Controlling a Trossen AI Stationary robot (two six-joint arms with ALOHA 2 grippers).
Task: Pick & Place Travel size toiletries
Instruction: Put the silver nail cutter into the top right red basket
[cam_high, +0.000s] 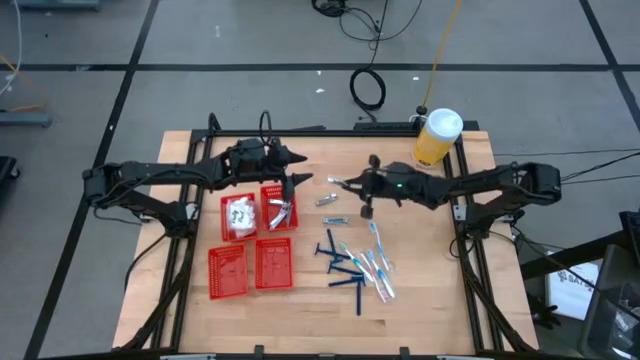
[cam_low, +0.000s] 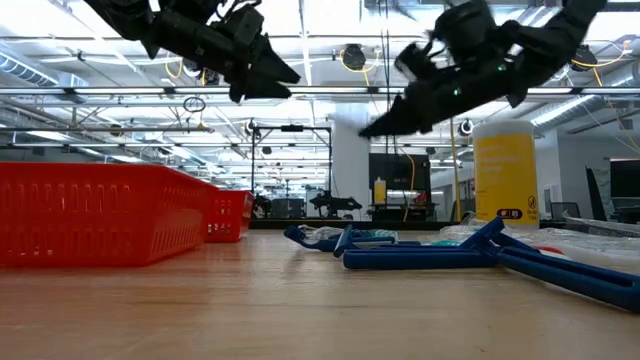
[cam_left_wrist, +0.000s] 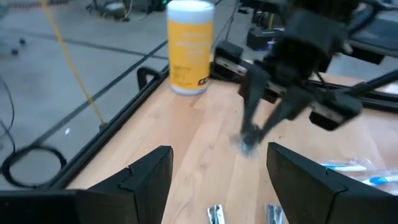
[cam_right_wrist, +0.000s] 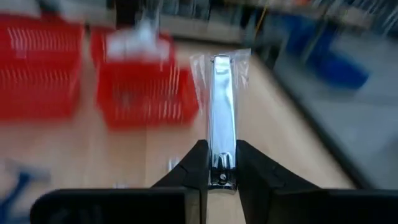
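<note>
The right end effector (cam_right_wrist: 217, 163) is closed narrow on a small silver nail clipper in a clear wrapper, pinching it at one end so that its long axis runs straight out ahead of the fingers, in line with them; in the high view this item (cam_high: 338, 183) shows as a pale sliver at the tip of the right arm, raised off the desk (cam_high: 440, 310) near its middle and pointing left toward the red baskets. The left end effector (cam_left_wrist: 217, 171) hangs with its fingers well apart and nothing between them, above the far right basket (cam_high: 279, 207), which already holds silver pieces; the basket just left of it (cam_high: 238, 217) holds white packets, and the two near baskets (cam_high: 250, 268) look unfilled. The relation the next move turns on, as I judge it, is that the held clipper lies to the right of the open left end effector with its free end leading that way, so the right arm needs only to carry it left along its own axis to the left fingers, which are to meet it between the arms and take it over. Two more silver nail clippers lie on the desk between the arms, and the blue razors (cam_high: 345, 270) and wrapped toothbrushes (cam_high: 377, 262) lie in a loose heap nearer the front, on the right arm's side. A big yellow jar (cam_high: 437, 137) stands at the far right corner, well apart from all this
</note>
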